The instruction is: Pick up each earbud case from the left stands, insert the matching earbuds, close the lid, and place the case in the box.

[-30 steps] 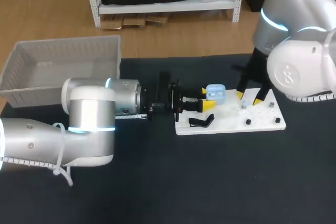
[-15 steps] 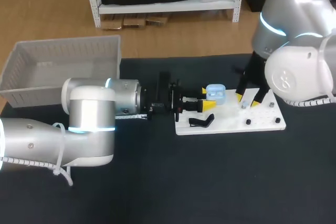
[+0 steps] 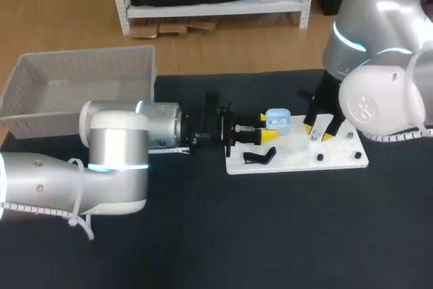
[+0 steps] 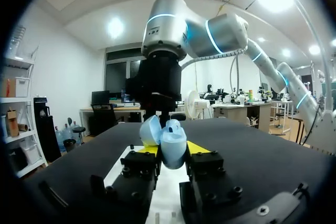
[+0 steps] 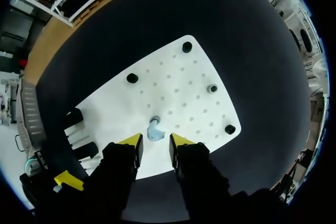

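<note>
A light blue earbud case [image 4: 169,142] with its lid up sits between the yellow tips of my left gripper [image 4: 168,149], which is shut on it. In the head view that case [image 3: 278,121] is held at the left end of the white board [image 3: 338,158]. My right gripper [image 5: 156,141] points down at the board, fingers a little apart. A small light blue earbud [image 5: 154,131] stands on a peg just ahead of its tips, with a gap on both sides. In the head view the right gripper [image 3: 319,130] hangs to the right of the case.
A grey plastic basket [image 3: 81,79] stands at the back left of the table. A black bent stand [image 3: 260,157] lies on the board's near left part. Several short black pegs [image 5: 132,78] rise from the board [image 5: 178,87]. Dark table surface stretches in front.
My right gripper's fingers have drawn slightly closer together over the earbud, and the right arm has shifted a little. The left arm and the case have not moved.
</note>
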Action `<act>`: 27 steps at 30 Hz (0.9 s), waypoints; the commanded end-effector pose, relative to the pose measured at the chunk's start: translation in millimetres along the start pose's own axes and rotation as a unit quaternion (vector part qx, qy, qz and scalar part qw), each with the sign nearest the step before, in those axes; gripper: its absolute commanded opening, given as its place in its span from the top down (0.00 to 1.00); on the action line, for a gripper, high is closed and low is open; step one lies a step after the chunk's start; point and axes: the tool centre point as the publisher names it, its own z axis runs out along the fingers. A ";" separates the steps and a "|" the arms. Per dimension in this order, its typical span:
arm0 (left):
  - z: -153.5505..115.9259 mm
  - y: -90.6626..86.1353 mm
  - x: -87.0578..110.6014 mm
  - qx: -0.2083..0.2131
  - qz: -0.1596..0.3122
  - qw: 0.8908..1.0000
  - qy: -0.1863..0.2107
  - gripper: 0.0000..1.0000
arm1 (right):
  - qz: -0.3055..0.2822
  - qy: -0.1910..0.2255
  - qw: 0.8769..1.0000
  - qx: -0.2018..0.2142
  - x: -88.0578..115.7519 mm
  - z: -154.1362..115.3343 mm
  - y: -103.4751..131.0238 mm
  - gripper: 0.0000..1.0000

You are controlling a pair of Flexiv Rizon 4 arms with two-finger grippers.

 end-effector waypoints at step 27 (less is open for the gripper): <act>0.3 1.0 0.7 0.001 0.000 1.000 -0.001 1.00 | -0.013 -0.001 1.000 0.005 -5.0 9.4 -0.3 0.76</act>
